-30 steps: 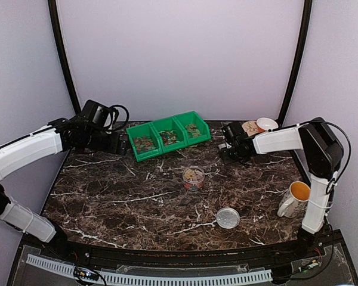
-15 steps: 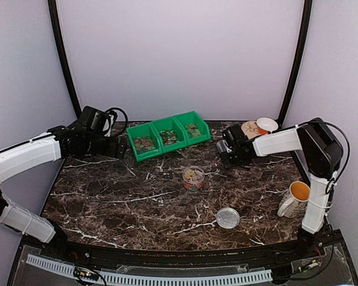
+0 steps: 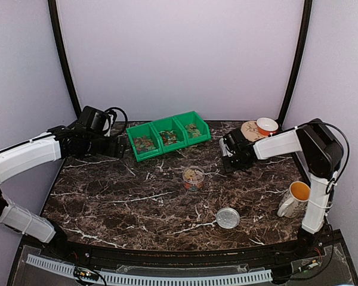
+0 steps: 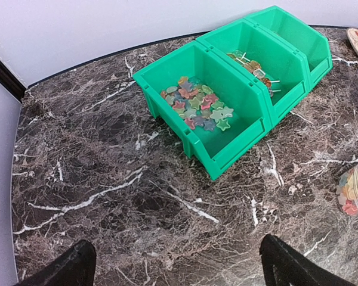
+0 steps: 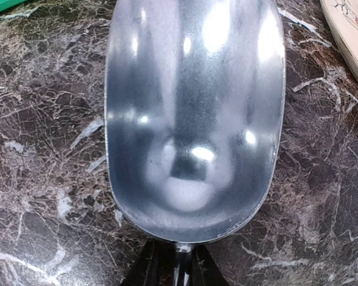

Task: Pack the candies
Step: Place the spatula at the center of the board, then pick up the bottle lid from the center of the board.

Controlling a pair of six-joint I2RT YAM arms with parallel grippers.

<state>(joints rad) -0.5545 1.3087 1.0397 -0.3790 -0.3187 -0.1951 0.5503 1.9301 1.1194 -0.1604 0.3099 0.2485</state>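
The candies (image 4: 194, 107) are small coloured sweets piled in the left green bin (image 4: 241, 149); more lie in the middle bin (image 4: 256, 68). In the top view the candies (image 3: 144, 143) sit in the row of three bins (image 3: 146, 155) at the back. My left gripper (image 3: 119, 146) is open and empty, left of the bins; its dark fingertips (image 4: 77, 268) frame bare table. My right gripper (image 3: 234, 154) is opening around the handle of an empty metal scoop (image 5: 194, 107), low over the table right of the bins. A clear jar (image 3: 193, 177) in the middle holds some candies.
The jar's grey lid (image 3: 228, 217) lies near the front. A white mug (image 3: 293, 199) stands at the right edge. A patterned plate (image 3: 249, 127) and a small bowl (image 3: 267, 125) sit at the back right. Curved walls enclose the marble table.
My right gripper has carried the scoop a little nearer. My left gripper drew back slightly from the bins, then stayed still.
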